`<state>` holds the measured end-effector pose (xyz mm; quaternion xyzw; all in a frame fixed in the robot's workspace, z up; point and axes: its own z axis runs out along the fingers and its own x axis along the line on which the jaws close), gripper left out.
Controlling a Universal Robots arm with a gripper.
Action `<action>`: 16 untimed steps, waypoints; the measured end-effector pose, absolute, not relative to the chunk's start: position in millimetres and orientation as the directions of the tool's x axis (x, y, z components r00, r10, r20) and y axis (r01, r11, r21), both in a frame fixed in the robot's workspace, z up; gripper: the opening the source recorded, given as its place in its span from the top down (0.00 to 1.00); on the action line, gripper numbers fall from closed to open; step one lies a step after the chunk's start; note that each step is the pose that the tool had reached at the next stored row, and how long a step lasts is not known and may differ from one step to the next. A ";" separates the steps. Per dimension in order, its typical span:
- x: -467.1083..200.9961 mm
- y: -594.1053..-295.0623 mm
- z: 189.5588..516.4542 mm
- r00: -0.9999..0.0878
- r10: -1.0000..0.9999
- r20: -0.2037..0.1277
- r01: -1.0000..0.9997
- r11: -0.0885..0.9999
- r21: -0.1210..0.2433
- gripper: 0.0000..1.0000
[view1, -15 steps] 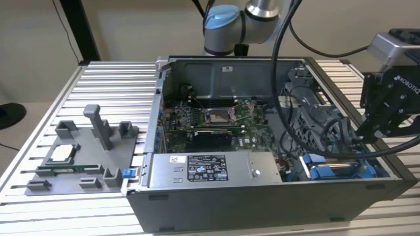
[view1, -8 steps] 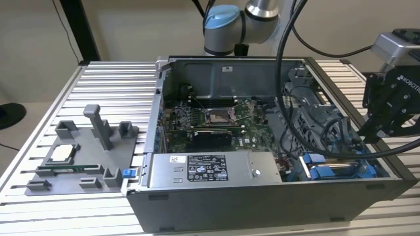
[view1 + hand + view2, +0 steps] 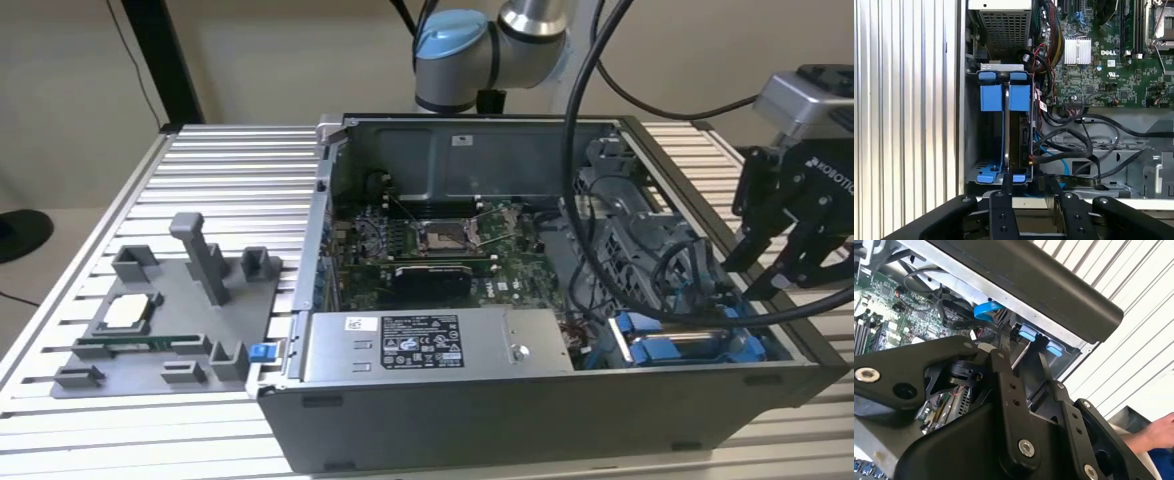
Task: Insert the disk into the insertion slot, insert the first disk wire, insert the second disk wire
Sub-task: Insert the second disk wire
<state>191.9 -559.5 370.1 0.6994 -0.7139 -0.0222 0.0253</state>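
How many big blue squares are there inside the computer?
2 big blue squares, side by side on the insertion slot in the first wrist view: one nearer the ribbed table, one nearer the green motherboard. Others may be hidden.

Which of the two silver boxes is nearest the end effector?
The disk in the blue carrier, at the exterior view's right; the stickered box is farther off.

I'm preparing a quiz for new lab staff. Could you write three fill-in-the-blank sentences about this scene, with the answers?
1. In the first wrist view, the disk sits in the insertion slot, clipped in a ___ carrier frame.
2. In the exterior view, the gripper hangs at the computer case on that view's ___ side.
3. The grey parts tray lies on the table on the exterior view's ___.
Missing words: blue; right; left.
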 end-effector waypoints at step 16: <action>205.1 -556.3 359.3 -0.022 -1.000 -0.011 -0.994 0.021 0.108 0.00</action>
